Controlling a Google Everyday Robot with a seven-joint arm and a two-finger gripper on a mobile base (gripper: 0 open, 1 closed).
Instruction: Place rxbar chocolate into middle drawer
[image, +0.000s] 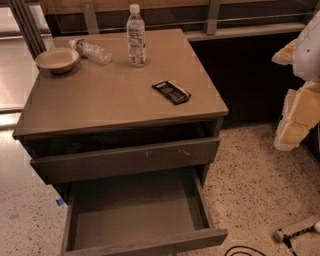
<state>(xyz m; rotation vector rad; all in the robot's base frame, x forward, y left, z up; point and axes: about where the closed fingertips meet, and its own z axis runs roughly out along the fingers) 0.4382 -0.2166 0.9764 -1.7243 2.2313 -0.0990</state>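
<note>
**Grey-brown drawer open, bar yet to be picked**

Nearest, the middle drawer (135, 210) is pulled wide out, its floor bare. Above the scratched drawer front (125, 160), the rxbar chocolate (171, 92) lies flat and skewed on the cabinet top (100, 100): a black wrapper with pale lettering. It is best approached from above and pinched across its narrow width, clear of the upright bottle (135, 37) behind. The gripper (298, 107) is seen at the right edge, well apart from the bar; it is fully open.
</note>
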